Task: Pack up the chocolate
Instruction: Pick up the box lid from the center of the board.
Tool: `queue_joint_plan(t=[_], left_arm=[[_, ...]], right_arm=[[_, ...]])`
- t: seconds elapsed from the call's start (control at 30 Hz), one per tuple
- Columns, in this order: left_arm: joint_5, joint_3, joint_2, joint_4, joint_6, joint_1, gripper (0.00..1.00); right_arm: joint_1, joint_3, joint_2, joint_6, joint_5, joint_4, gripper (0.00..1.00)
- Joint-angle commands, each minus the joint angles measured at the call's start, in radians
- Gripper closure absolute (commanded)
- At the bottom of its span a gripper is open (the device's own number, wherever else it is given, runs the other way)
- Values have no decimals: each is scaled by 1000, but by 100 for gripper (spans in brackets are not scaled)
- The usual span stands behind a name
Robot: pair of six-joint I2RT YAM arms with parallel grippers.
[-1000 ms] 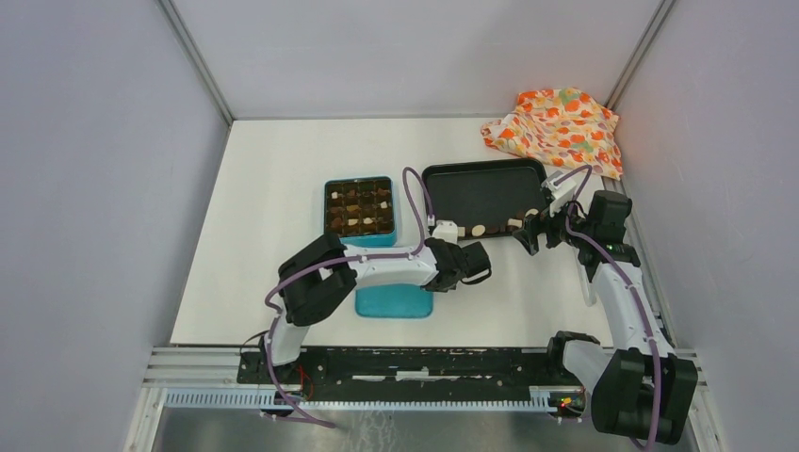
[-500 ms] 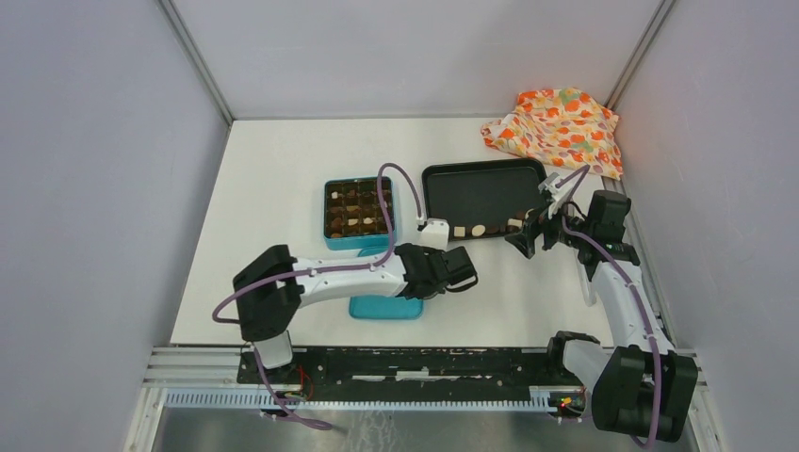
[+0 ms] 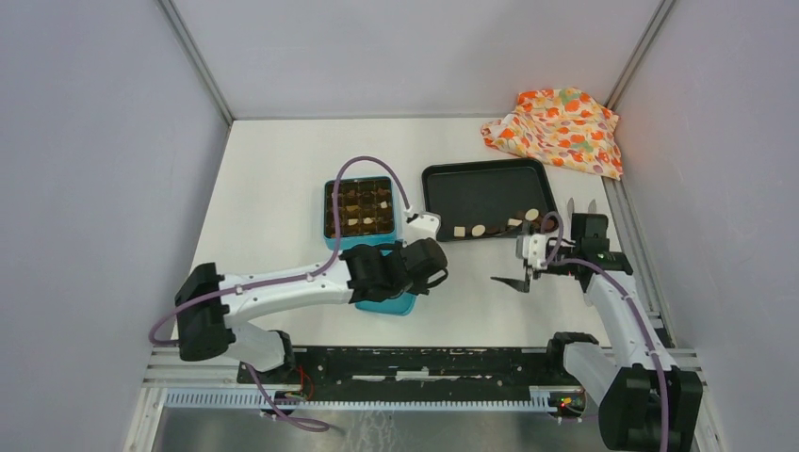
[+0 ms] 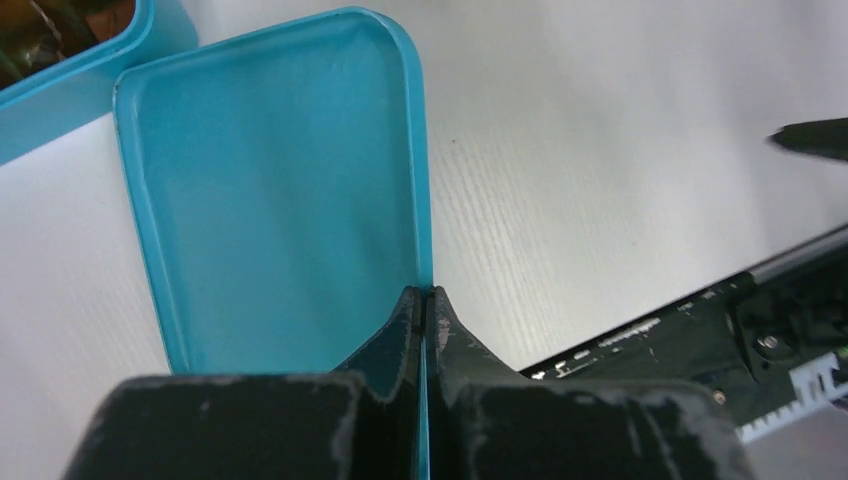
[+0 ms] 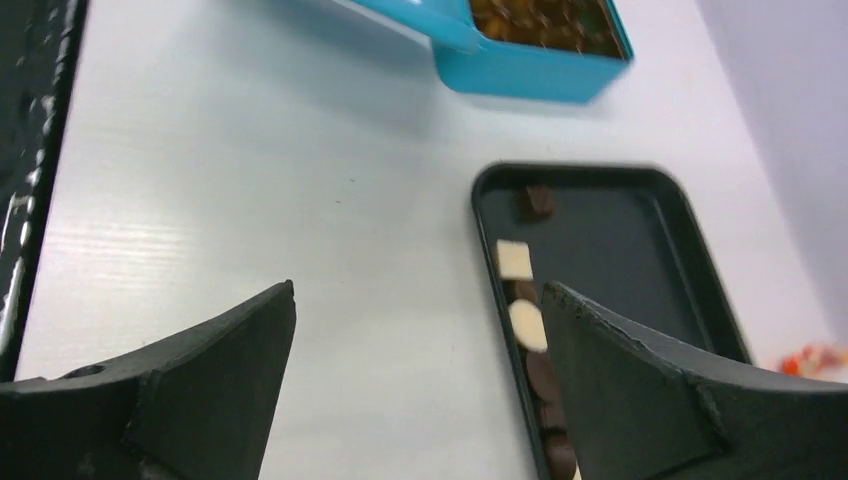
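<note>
**A:** Top external view, from the left: the teal tin (image 3: pixel 327 212) holds most of the chocolate (image 3: pixel 359 207) in its grid; just nearside of it the left gripper (image 4: pixel 425 300) is pinched tight on the rim of the lid (image 4: pixel 280 200); whether the lid is lifted I cannot tell.

**B:** So that arm is taken; where is the rest?

**A:** The loose pieces (image 3: pixel 479 229) lie in a row along the near rim of the black tray (image 3: pixel 481 188), right of the tin and apart from the left gripper; the right gripper (image 5: pixel 418 290) hovers over bare table near that rim, jaws spread wide, holding nothing.

**B:** And the line of approach?

**A:** In the right wrist view the row sits ahead of the gap and off toward that picture's right side, its length running roughly along the gripper's pointing direction; I judge the right arm the nearer one; it would need to go farther from the bases before closing on a piece.
</note>
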Motion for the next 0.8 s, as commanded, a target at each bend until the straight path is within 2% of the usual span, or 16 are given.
queue_joint_plan(t=[0.0, 0.1, 0.23, 0.37, 0.47, 0.53, 0.67, 0.77], left_arm=[[93, -34, -124, 96, 168, 18, 98], [167, -59, -172, 130, 225, 34, 98], [245, -83, -222, 170, 283, 57, 98], [322, -91, -256, 191, 324, 77, 98], [388, -96, -266, 208, 345, 86, 98], [429, -96, -262, 217, 360, 88, 98], [471, -91, -246, 218, 391, 89, 98], [494, -78, -232, 212, 408, 89, 98]], right_arm=[[69, 78, 31, -789, -174, -386, 2], [166, 172, 102, -923, -137, -449, 2], [290, 261, 186, -971, -74, -460, 3], [386, 301, 236, -896, -26, -388, 9], [445, 288, 237, -714, 30, -233, 12], [476, 275, 231, -640, 63, -150, 11], [509, 299, 254, -613, 78, -140, 11], [549, 297, 261, -608, 157, -137, 16]])
